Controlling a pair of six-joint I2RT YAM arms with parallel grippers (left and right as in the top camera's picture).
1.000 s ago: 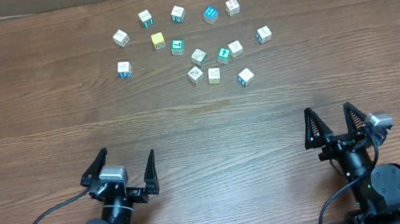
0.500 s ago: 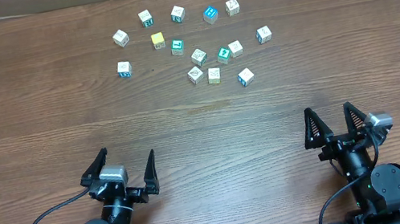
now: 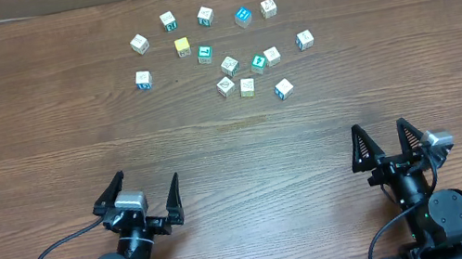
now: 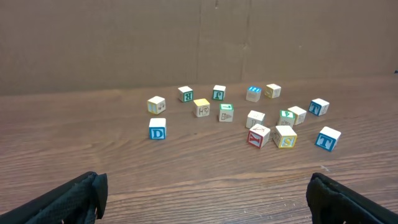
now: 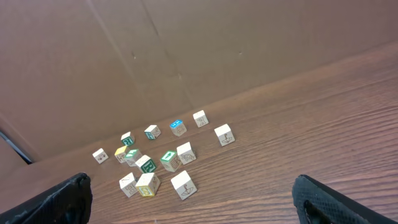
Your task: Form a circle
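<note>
With my left fingers (image 3: 173, 196) and right fingers (image 3: 356, 148) spread wide and empty at the near edge of the desk (image 3: 25, 136), well apart from the blocks (image 3: 230, 65) scattered at its far middle, I risk knocking close-packed neighbours askew when reaching in.

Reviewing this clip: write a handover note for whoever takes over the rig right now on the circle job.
Left hand: open, empty, near edge of the table, well short of the blocks.
Right hand: open, empty, also at the near edge.
Things: fifteen letter blocks lie in a loose scatter at the far middle of the table; neither hand touches any.
Done: nothing visible. The scatter is no circle; several pieces, such as the yellow block, sit inside the cluster.
Left: move the blocks out into an even ring, probably starting with the inner ones.
</note>
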